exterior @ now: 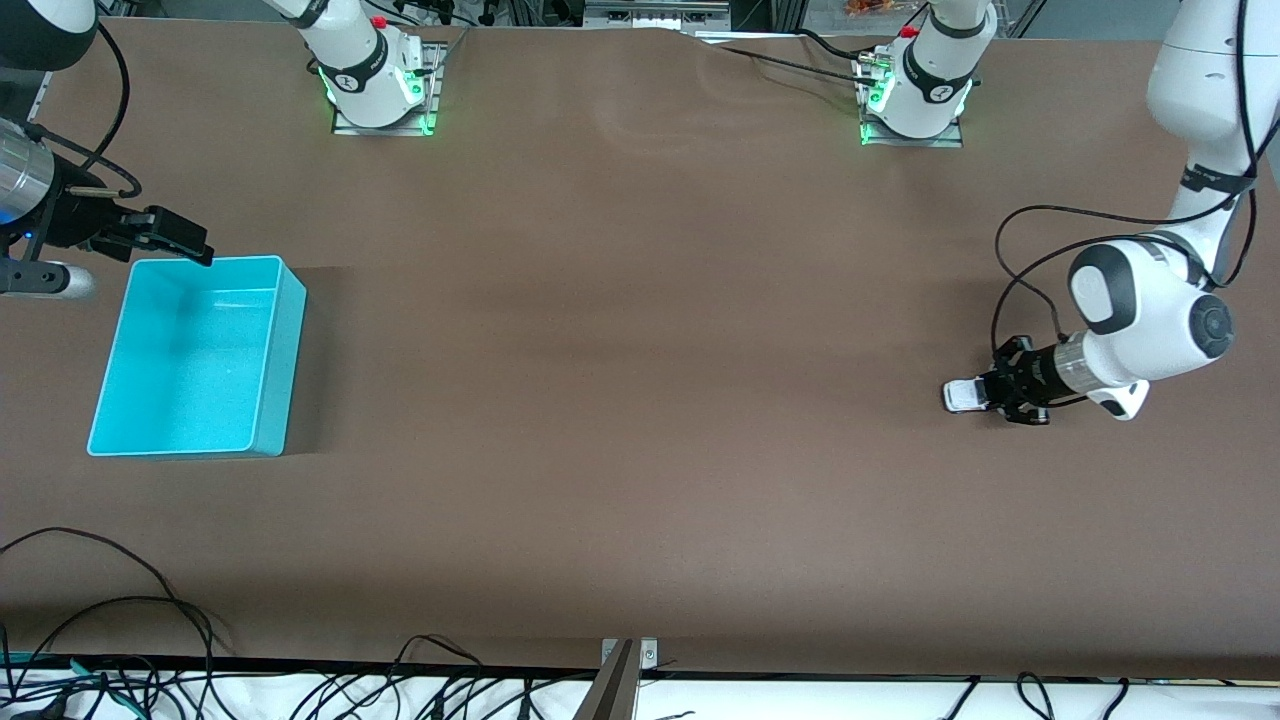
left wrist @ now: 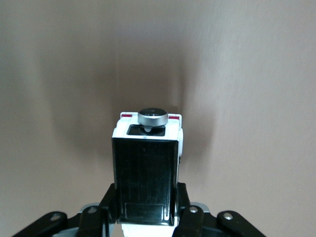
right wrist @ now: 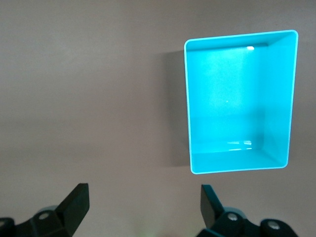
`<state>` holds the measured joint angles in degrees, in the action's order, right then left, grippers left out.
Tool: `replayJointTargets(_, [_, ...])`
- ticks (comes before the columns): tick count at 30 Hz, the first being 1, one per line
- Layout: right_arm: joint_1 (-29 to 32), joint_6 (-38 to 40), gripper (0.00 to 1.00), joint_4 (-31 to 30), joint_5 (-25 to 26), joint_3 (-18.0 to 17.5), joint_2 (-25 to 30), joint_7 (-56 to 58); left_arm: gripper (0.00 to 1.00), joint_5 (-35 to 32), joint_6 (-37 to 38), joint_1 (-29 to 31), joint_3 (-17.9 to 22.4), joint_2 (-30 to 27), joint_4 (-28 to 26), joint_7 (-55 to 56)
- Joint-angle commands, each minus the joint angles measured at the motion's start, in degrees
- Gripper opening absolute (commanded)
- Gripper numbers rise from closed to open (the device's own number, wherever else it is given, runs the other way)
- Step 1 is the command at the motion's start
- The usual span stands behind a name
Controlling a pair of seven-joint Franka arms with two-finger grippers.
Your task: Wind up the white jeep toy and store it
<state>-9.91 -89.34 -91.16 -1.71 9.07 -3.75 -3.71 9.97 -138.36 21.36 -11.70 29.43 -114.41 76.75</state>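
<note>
Left gripper [exterior: 990, 392] clamped on the white jeep toy [exterior: 963, 396], low at the table's left-arm end.
Its nose is cut off in the left wrist view; right gripper [exterior: 180, 238], spread wide, waits beside the cyan bin [exterior: 270, 350].

Even overhead light, a touch dim. The matte brown worktop [exterior: 640, 400] shows soft pale sheen bands. A broad blurred shadow spreads beneath the left end effector [left wrist: 146, 217]; the glossy cyan plastic bin [right wrist: 237, 64] carries small white glints.
</note>
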Motion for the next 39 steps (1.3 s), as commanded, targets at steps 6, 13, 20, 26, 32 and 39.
replayJointTargets(6, [0.06,0.31,1.00,-0.78,-1.02,-0.02,1.03,0.55,0.10,0.14,-0.33,5.26,0.81,2.73,-0.11,-10.47])
replayJointTargets(13, [0.06,0.31,1.00,-0.78,-1.10,-0.02,1.03,0.55,0.10,-5.04,0.29,7.72,0.72,3.26,0.07,-11.70])
replayJointTargets(20, [0.06,0.31,1.00,-0.78,-1.02,-0.02,1.03,0.55,0.10,-6.27,0.37,10.36,0.81,3.61,0.33,-15.57])
replayJointTargets(26, [0.06,0.31,1.00,-0.78,-1.02,-0.02,1.03,0.55,0.11,-6.36,0.29,12.39,0.89,3.97,0.42,-19.44])
replayJointTargets(32, [0.06,0.31,1.00,-0.78,-1.10,-0.02,1.03,0.55,0.11,-6.36,0.29,12.39,2.39,4.58,1.56,-21.37])
replayJointTargets(39, [0.06,0.31,1.00,-0.78,-1.02,-0.02,1.03,0.55,0.13,-6.27,0.29,12.39,3.79,5.28,2.70,-22.34])
